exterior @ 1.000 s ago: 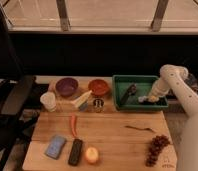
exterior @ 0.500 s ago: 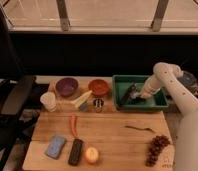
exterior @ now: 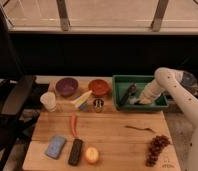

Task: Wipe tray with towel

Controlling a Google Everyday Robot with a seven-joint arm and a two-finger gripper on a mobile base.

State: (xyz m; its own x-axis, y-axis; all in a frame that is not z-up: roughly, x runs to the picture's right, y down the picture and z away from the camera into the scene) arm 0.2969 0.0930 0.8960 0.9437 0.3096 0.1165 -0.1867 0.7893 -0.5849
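The green tray [exterior: 121, 85] stands at the back right of the wooden table. My white arm reaches down into it from the right. My gripper [exterior: 129, 95] is low inside the tray, left of its middle, and shut. A pale bit of the towel [exterior: 140, 101] shows just beside and under the gripper, pressed against the tray floor. Most of the towel is hidden by the gripper and wrist.
Left of the tray are an orange bowl [exterior: 98, 86], a purple bowl [exterior: 67, 86], a white cup [exterior: 48, 101] and a small can [exterior: 98, 105]. Nearer the front lie a red pepper [exterior: 73, 125], a blue sponge [exterior: 55, 146], a dark block [exterior: 75, 151], an orange fruit [exterior: 91, 155] and grapes [exterior: 156, 147]. A black chair [exterior: 14, 102] stands at the left.
My gripper has slid leftward across the tray floor, from the right part toward the left of the middle, and the arm has stretched further over the tray.
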